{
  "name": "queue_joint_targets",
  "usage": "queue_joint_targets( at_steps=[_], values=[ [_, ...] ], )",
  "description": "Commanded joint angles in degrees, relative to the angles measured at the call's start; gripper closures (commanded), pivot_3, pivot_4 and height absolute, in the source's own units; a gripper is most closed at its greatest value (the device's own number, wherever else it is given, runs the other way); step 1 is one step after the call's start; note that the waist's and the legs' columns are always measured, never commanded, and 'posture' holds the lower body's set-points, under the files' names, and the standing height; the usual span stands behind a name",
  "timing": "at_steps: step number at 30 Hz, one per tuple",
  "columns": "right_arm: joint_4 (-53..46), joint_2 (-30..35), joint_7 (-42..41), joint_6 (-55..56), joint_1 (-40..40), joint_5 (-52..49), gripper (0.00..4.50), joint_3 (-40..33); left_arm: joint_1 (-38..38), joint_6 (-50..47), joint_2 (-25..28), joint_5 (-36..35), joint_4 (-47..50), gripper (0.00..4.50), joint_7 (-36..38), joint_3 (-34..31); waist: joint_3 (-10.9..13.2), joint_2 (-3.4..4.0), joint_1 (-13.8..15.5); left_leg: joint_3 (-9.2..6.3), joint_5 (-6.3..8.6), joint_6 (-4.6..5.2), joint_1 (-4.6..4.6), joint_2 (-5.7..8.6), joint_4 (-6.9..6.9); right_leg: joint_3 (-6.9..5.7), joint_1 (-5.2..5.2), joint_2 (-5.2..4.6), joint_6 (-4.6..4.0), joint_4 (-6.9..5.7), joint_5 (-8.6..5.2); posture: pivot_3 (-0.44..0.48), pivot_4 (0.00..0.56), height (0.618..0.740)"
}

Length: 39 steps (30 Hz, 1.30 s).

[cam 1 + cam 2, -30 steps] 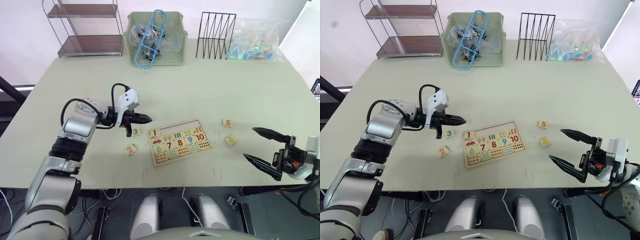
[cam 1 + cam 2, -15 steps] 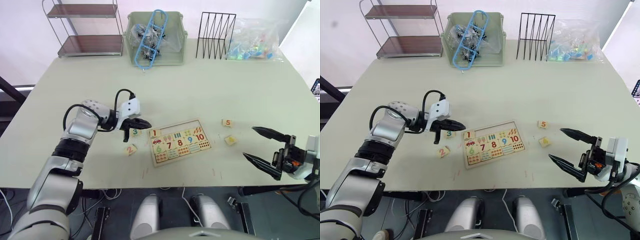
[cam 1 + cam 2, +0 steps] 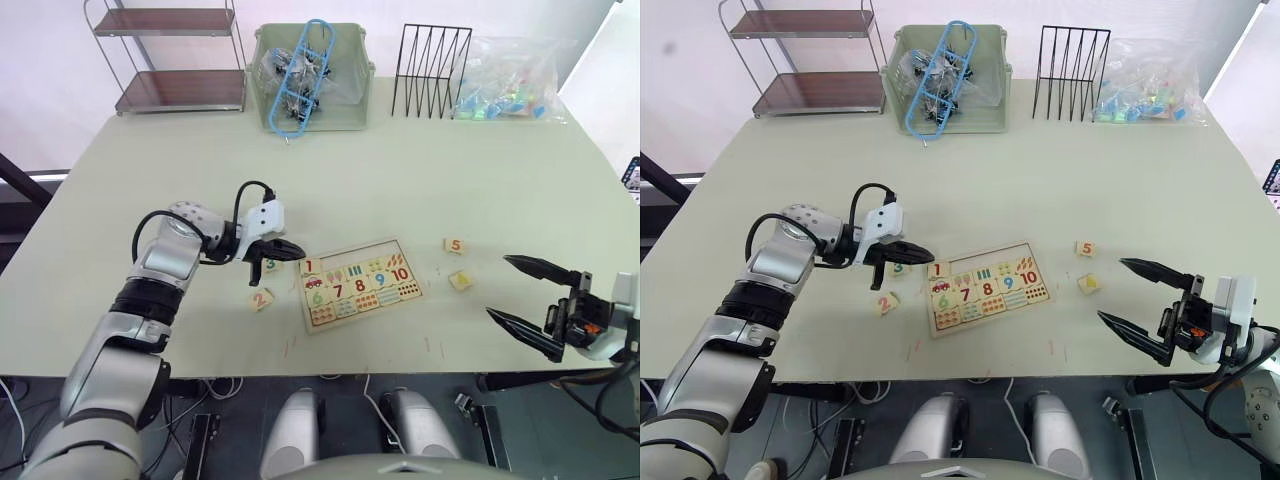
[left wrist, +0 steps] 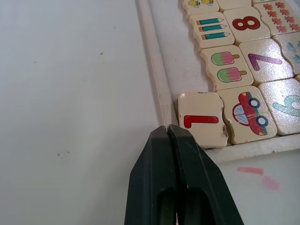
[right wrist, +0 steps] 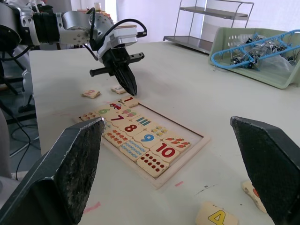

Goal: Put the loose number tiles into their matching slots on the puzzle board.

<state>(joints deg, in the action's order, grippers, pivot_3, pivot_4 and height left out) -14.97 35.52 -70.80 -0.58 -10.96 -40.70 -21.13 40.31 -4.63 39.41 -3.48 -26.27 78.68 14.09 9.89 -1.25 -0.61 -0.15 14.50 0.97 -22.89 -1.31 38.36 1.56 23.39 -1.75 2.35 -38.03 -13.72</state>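
Note:
The puzzle board (image 3: 360, 283) lies flat near the table's front edge. The red 1 tile (image 4: 202, 121) sits in its corner slot, and the empty slots (image 4: 180, 56) run on along that row. My left gripper (image 3: 299, 246) is shut on nothing, its tip low over the table just outside that corner. The green 3 tile (image 3: 270, 264) lies under its fingers, and the orange 2 tile (image 3: 261, 298) is nearer the front. To the board's right lie the orange 5 tile (image 3: 455, 245) and the yellow 4 tile (image 3: 461, 281). Further right, my right gripper (image 3: 498, 286) hangs wide open.
Along the table's back edge stand a two-tier shelf (image 3: 170, 60), a green bin of clips (image 3: 310, 75), a black wire rack (image 3: 432, 72) and a bag of coloured pieces (image 3: 510, 85).
My left gripper has come down and drawn in a little, ending close over the table by the 3 tile and the board's corner. The right arm and the tiles have stayed put.

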Motion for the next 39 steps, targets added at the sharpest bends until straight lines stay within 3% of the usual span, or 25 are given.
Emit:
queue_joint_targets(
  at_steps=[1,39],
  values=[
    [-0.9,0.0,0.1,1.0,-0.2,-0.6,0.0,-1.3,1.0,0.6,0.1,0.1,0.5,4.44,0.4,-0.5,0.0,0.0,0.0,0.0,0.0,0.0,0.0,0.0,0.0,0.0,0.0,0.0,0.0,0.0,0.0,0.0,0.15,0.739],
    [-0.9,-0.3,0.3,1.3,-0.2,-0.4,0.0,-0.6,-0.6,0.6,0.2,0.8,1.0,4.44,2.1,-0.4,0.0,0.0,0.0,0.0,0.0,0.0,0.0,0.0,0.0,0.0,0.0,0.0,0.0,0.0,0.0,0.0,0.15,0.739]
  ],
)
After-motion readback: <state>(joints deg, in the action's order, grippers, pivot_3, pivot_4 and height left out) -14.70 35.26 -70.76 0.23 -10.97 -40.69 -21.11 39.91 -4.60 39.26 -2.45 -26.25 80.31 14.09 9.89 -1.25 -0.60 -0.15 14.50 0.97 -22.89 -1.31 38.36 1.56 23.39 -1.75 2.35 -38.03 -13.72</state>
